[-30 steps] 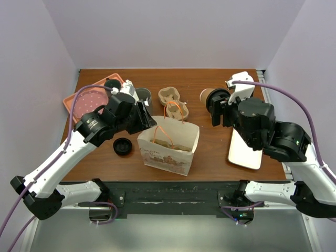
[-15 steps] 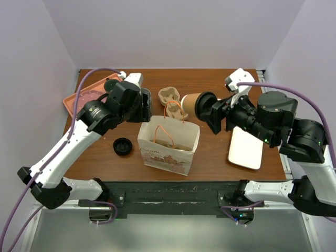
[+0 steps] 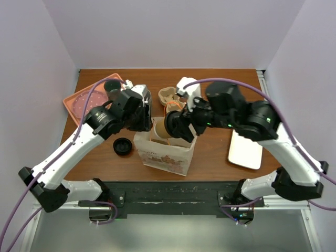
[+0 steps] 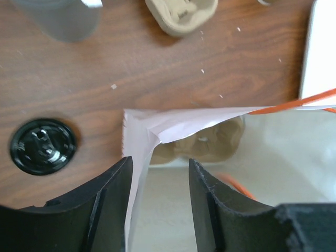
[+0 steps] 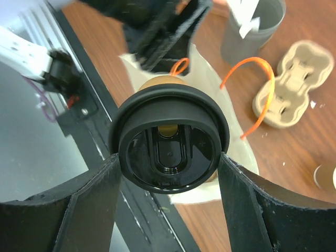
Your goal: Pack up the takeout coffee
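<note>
Right hand (image 5: 169, 163) clamped on lidded takeout coffee (image 5: 169, 131). A second ago cup hung far right above worktop (image 3: 210, 152); now swung to mouth of paper bag (image 3: 163, 155), tilted, base entering. Left hand (image 4: 160, 173) at bag's left wall, half open, fingers straddling paper. Carrier (image 4: 205, 147) waits inside; lowering comes next, I judge.

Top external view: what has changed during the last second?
The right gripper, shut on the takeout coffee, swung left from the right rear to above the paper bag's mouth. The left gripper stayed close to the bag's left edge. The loose black lid, cup carrier behind the bag and white tray stayed put.
</note>
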Robot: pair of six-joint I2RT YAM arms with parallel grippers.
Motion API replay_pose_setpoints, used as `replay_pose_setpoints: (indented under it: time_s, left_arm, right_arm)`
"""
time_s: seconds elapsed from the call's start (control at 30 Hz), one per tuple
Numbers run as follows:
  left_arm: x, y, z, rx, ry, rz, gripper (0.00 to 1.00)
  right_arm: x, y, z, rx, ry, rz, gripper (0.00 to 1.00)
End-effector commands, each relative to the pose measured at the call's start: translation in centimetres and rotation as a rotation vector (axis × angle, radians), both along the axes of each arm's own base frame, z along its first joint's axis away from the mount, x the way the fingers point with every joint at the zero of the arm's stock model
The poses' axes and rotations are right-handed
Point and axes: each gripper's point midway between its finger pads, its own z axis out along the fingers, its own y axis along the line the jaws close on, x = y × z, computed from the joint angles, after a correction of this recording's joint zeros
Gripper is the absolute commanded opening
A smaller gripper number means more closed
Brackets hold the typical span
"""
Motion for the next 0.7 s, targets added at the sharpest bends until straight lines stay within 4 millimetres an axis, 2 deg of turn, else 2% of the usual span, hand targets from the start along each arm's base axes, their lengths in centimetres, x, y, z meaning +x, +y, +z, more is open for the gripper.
replay_pose_setpoints:
  time_s: [0.0,0.03,0.07,0.17,0.27,0.53,0.57,0.63,0.67]
  left_arm:
    - [-1.7,-1.4,1.2,-0.202,-0.01,-0.016,0.51]
    - [-2.3,-1.5,1.7,-0.239,-0.023,-0.038,0.51]
    - [-2.9,-1.8,0.9,-0.251,-0.004,-0.059,0.51]
    - [-3.0,-1.3,1.4,-0.261,-0.032,-0.055,0.51]
    - [-3.1,-0.8,1.6,-0.234,-0.045,-0.059,0.52]
    - [-2.4,-0.6,2.6,-0.195,-0.075,-0.068,0.57]
    - [-2.3,-0.6,3.5,-0.198,-0.092,-0.073,0.59]
    - [-2.0,-0.6,4.2,-0.192,-0.108,-0.074,0.61]
    - [-1.8,-0.5,5.3,-0.196,-0.127,-0.074,0.61]
  right_arm:
    - [0.8,-1.0,-1.1,-0.107,0.008,-0.047,0.08]
    - [1.2,-0.9,-1.4,-0.124,0.012,-0.065,0.07]
    - [1.5,-1.1,-1.2,-0.127,0.004,-0.082,0.07]
    - [1.6,-1.1,1.5,-0.047,-0.027,-0.102,0.08]
    - [1.3,-1.5,2.2,-0.037,-0.021,-0.109,0.09]
    - [0.7,-2.9,0.5,-0.081,0.015,-0.134,0.1]
    - [0.6,-3.0,-0.2,-0.104,0.028,-0.133,0.1]
    - [0.3,-3.1,-0.5,-0.107,0.036,-0.127,0.09]
    - [0.3,-3.1,-0.5,-0.105,0.037,-0.13,0.09]
